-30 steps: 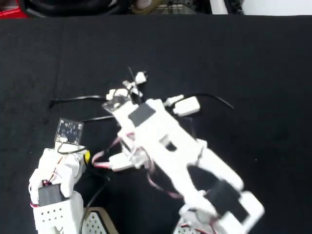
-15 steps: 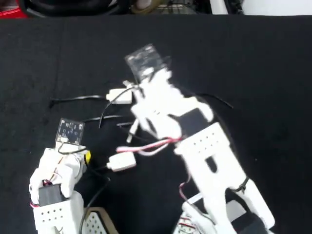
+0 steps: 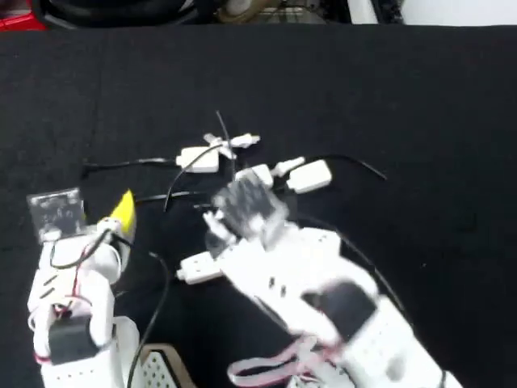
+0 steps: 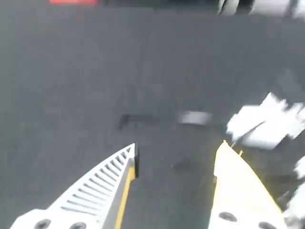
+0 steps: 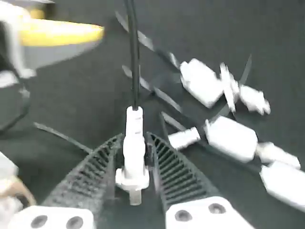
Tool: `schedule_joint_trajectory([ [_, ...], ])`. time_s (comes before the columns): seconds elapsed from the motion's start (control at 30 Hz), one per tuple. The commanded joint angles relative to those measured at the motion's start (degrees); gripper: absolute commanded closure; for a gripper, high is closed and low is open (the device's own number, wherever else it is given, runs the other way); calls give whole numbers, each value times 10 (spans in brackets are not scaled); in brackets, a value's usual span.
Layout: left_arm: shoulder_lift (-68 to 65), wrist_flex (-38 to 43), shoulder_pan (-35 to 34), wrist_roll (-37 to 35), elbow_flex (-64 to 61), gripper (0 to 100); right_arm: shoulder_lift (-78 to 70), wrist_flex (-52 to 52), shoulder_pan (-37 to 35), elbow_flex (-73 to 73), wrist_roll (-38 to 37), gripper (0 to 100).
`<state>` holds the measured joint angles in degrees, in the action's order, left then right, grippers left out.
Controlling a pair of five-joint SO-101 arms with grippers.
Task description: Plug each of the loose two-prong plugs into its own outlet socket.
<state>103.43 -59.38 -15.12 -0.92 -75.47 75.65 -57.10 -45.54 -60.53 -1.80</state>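
Jaws clamp plug (image 5: 133, 162) (right gripper (image 5: 134, 139)) — left gripper (image 4: 177, 145) wide.

A red object (image 3: 16, 18) lies beyond the far edge of the black-covered table (image 3: 452, 121).

The table (image 3: 452, 97) is black all over. In the middle of the frame the plugs (image 3: 199, 158) are white, with thin black cords (image 3: 121, 164). The left gripper (image 4: 178, 145) has one white ridged finger (image 4: 102, 179) and one yellow. The right gripper (image 5: 135, 143) has black ridged fingers (image 5: 90, 176) around one white plug (image 5: 133, 124).
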Motion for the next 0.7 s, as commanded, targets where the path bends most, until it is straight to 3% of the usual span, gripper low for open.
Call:
schedule_joint_trajectory([
  [0.0, 3, 11, 80, -54, 73, 733, 143, 60, -25, -80, 8, 987],
  [0.2, 3, 10, 220, -63, 100, 733, 193, 157, -25, -205, 4, 987],
  [0.43, -2, -18, 348, -25, 95, 733, 180, 177, -24, -213, 4, 987],
  [0.53, 2, -45, 368, 0, 97, 733, 180, 177, -23, -213, 4, 987],
  [0.67, 2, -49, 335, 5, 97, 730, 176, 177, -22, -214, 5, 987],
])
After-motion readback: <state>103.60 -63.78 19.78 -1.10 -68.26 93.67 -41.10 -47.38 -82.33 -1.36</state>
